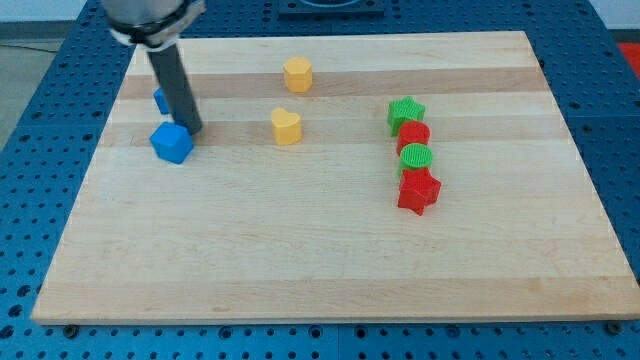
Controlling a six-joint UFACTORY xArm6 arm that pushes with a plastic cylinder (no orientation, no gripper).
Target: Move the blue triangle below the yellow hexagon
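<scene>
Camera view
My tip: bare rod, grasping nothing, touching the blue cube's upper right.
Blue triangle: mostly hidden behind the rod, board's top left.
Yellow hexagon: top centre, yellow heart below it.

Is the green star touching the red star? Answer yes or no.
No: the green star tops the column at the view's right, the red star ends it, with a red block and a green block between.
</scene>
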